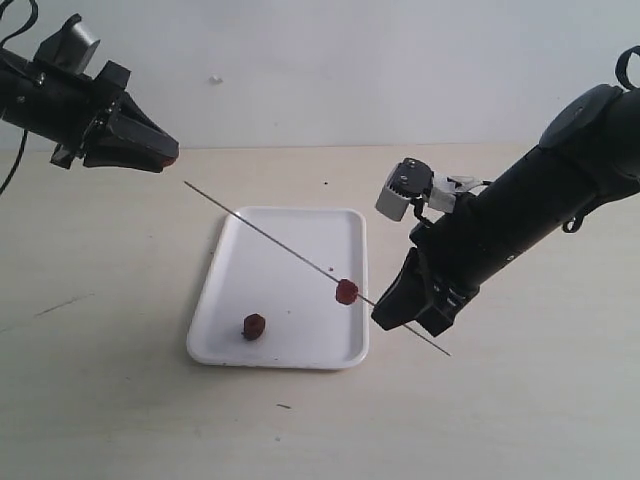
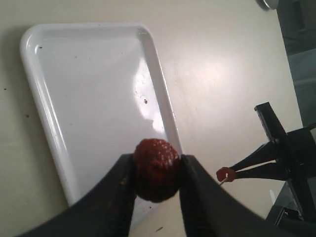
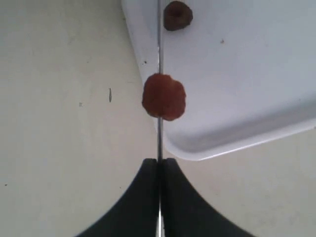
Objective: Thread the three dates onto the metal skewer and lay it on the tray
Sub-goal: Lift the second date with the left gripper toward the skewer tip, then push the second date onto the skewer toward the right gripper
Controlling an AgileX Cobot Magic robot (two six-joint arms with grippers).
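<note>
My right gripper is shut on the metal skewer, which slants up across the white tray toward the upper left. One date is threaded on the skewer just ahead of the right fingertips. A second date lies on the tray. My left gripper hovers high at the left, just beyond the skewer's free tip, shut on the third date.
The tray rests on a pale wooden table in front of a white wall. A few dark crumbs speckle the tabletop. The right arm's body slopes in from the right side.
</note>
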